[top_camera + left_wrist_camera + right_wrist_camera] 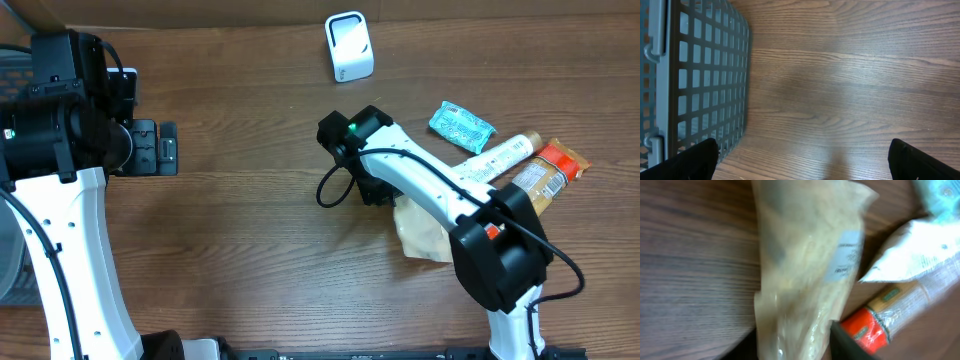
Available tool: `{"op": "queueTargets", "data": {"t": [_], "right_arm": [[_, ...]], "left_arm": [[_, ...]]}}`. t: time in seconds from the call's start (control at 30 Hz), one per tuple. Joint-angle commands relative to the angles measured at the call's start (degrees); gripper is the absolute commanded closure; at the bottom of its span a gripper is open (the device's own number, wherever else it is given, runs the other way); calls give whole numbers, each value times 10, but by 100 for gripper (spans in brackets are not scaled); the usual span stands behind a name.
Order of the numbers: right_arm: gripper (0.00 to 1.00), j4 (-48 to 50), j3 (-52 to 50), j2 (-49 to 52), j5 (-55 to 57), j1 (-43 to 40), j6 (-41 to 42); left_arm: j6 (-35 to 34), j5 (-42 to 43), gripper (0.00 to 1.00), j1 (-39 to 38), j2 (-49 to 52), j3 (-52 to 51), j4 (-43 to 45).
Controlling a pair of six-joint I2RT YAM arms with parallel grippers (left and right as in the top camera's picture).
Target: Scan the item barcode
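Pouch (420, 232) of beige filling is my item for the scan. It is at the right gripper, right of centre and on the near side of the other goods. The right gripper (375, 190) sits over its left end. From the right wrist I see the pouch running between two dark fingers (850, 342) at the bottom of the view, but the picture is smeared. I cannot tell whether the jaws are gripping it or standing slack around it.

A white label (845, 255) faces up at the camera. I cannot read a barcode on it, so I judge the pouch needs turning before any code can meet the reader.

The white scanner (348, 47) stands at the far edge, well apart from the pouch, with bare wood between them for the carry.

The teal packet (461, 125), white tube (495, 158) and orange-ended pack (548, 172) are bunched to the right, probably queued for their turn. The tube lies just beside the pouch, so a careless lift could drag it.

The left gripper (802, 162) hangs far left with its jaws spread wide and nothing between them. It sits beside the grey basket (705, 75), which I take to be the drop-off.
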Motion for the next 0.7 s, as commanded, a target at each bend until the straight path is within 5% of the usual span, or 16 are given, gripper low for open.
{"op": "queueTargets", "data": {"t": [0.0,0.3,0.67], "right_arm": [[52,6,3,6,-30,-4,-17],[50,6,3,6,-50,-54,-43],[35,12,26,5,-101,-47,-55]], "left_arm": [[11,2,1,2,3,2,1],[11,2,0,2,3,2,1],[11,2,0,2,3,2,1]]}}
